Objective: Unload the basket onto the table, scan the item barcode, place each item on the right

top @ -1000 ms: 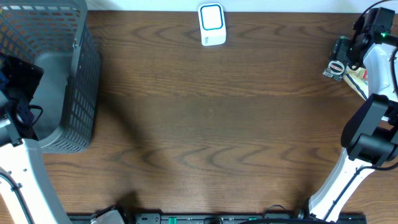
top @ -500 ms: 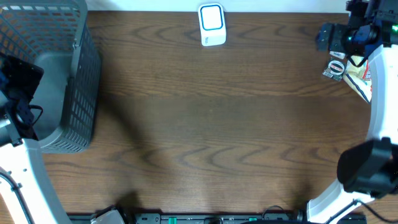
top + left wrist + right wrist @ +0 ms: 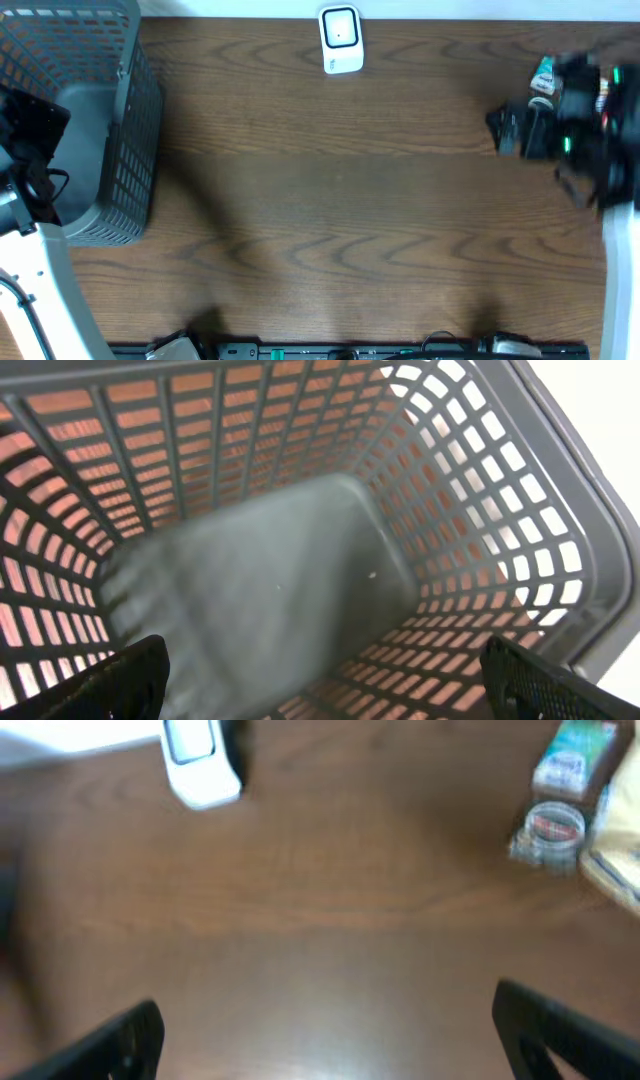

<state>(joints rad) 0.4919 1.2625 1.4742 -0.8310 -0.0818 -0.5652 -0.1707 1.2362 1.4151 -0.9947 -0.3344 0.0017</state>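
The white barcode scanner [image 3: 340, 40] stands at the back middle of the table and also shows as the scanner [image 3: 200, 765] in the right wrist view. The items lie at the far right: a teal box [image 3: 575, 755], a small round tin [image 3: 550, 830] and a pale packet [image 3: 615, 860]. In the overhead view the teal box [image 3: 545, 75] and parts of the tin and packet show, beside my blurred arm. My right gripper [image 3: 503, 130] [image 3: 330, 1055] hangs open and empty over bare wood, left of the items. My left gripper [image 3: 335, 700] is open and empty above the grey basket [image 3: 520, 510].
The grey mesh basket [image 3: 110, 120] fills the table's back left corner, with my left arm [image 3: 25, 140] reaching over it. The table's front edge carries a dark rail [image 3: 350, 350].
My right arm has swung away from the items toward the left and the near side, now blurred with motion, and its jaws have spread wider. The left arm has not moved.
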